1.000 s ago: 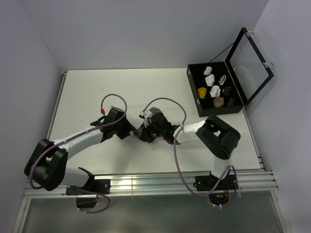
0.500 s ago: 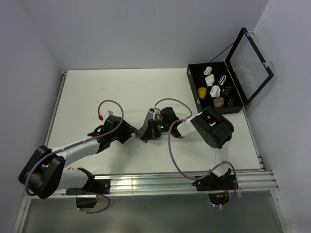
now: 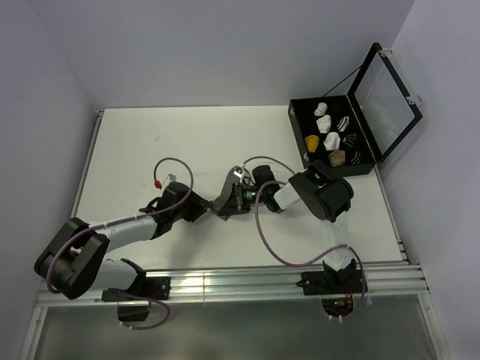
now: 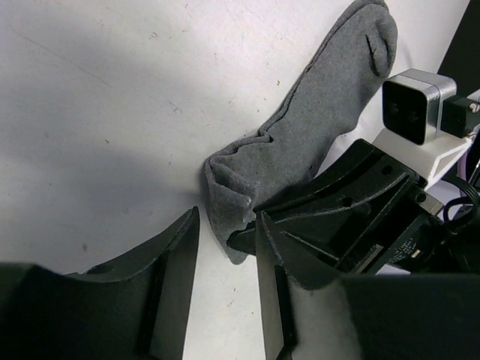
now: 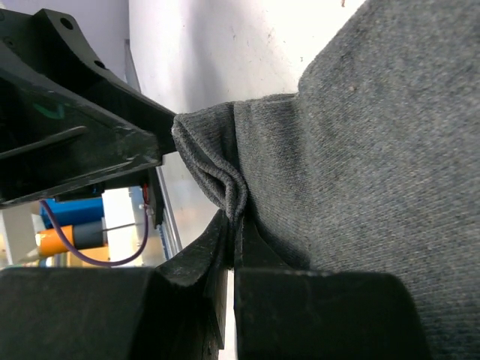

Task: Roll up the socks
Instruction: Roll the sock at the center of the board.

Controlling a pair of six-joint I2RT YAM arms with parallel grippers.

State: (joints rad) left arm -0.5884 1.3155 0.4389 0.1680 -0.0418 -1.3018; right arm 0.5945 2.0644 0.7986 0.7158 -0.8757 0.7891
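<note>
Grey sock (image 4: 315, 112) w/ bunched end pinched in R claw (image 5: 233, 236); L claw (image 4: 225, 292) open alongside, prob. not touching.

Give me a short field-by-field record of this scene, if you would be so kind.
grey sock: lying on the table, one end bunched into a fold
right gripper: shut, pinching that fold
left gripper: open at the same end, gripping nothing
box: lid open, sock bundles inside
yellow bundle: in the box
</note>
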